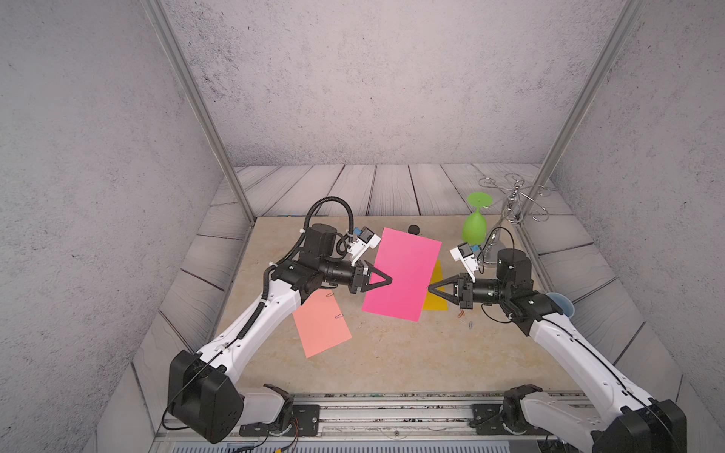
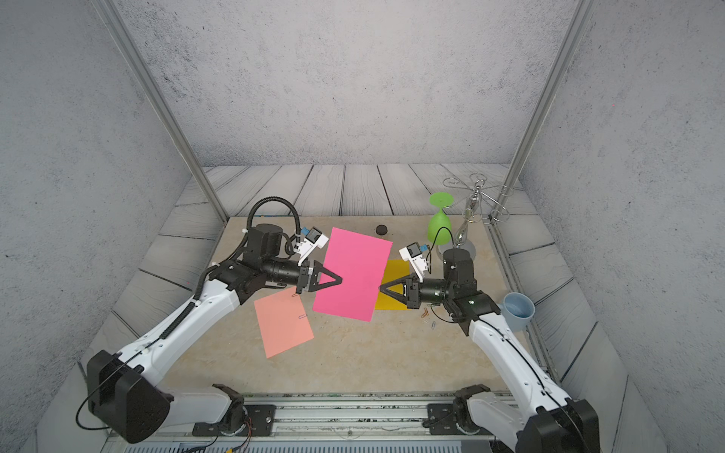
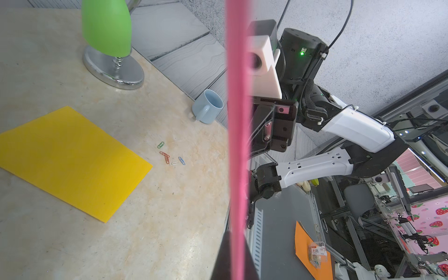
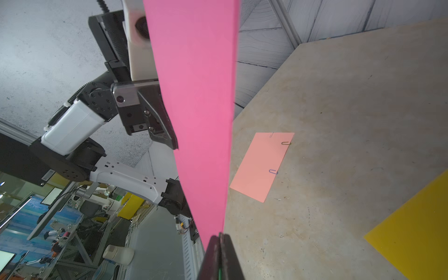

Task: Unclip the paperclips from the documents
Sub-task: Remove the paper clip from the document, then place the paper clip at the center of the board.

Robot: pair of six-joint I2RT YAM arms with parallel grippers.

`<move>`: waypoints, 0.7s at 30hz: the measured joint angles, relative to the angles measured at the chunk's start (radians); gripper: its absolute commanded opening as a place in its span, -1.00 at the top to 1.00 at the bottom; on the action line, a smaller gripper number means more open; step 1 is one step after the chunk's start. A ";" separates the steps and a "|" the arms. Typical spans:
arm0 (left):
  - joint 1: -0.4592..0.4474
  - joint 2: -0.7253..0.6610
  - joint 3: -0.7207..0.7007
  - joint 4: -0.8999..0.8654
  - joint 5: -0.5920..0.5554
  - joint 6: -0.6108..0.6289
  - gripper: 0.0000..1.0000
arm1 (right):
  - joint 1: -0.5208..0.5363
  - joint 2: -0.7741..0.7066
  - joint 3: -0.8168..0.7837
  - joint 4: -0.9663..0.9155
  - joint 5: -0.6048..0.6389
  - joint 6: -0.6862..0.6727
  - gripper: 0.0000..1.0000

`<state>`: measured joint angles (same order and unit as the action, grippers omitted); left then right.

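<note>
At frame centre in both top views the magenta sheet (image 1: 404, 274) hangs above the desk (image 1: 392, 361). The left gripper (image 1: 390, 279) is clamped tight on its left edge, the right gripper (image 1: 428, 289) pinched closed on its right edge. Lower left lies the salmon sheet (image 1: 321, 329) with two paperclips (image 1: 338, 316) on its edge; loose clips (image 1: 462, 313) lie beside the yellow sheet (image 1: 433, 304)

The beige marbled tabletop (image 1: 392, 353) is carrying a salmon sheet (image 1: 321, 329), a yellow sheet (image 3: 72, 162), loose paperclips (image 3: 166, 158) and a chrome stand base (image 3: 114, 72).
</note>
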<state>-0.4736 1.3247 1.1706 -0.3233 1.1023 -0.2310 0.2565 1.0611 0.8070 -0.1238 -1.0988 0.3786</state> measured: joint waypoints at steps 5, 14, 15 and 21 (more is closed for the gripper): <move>0.004 -0.012 0.001 -0.010 -0.005 0.004 1.00 | -0.014 0.000 -0.008 -0.030 0.021 -0.013 0.86; 0.007 -0.011 0.002 -0.010 -0.018 0.006 1.00 | -0.080 0.000 -0.071 -0.138 0.188 -0.005 0.97; 0.007 -0.010 0.002 -0.009 -0.019 0.006 1.00 | -0.099 0.000 -0.092 -0.151 0.214 0.002 0.97; 0.007 0.012 -0.003 0.023 -0.031 -0.007 1.00 | -0.236 0.000 -0.222 -0.256 0.388 0.064 1.00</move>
<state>-0.4667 1.3369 1.1675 -0.3008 1.0714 -0.2382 0.0208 1.0611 0.5854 -0.3801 -0.7109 0.4431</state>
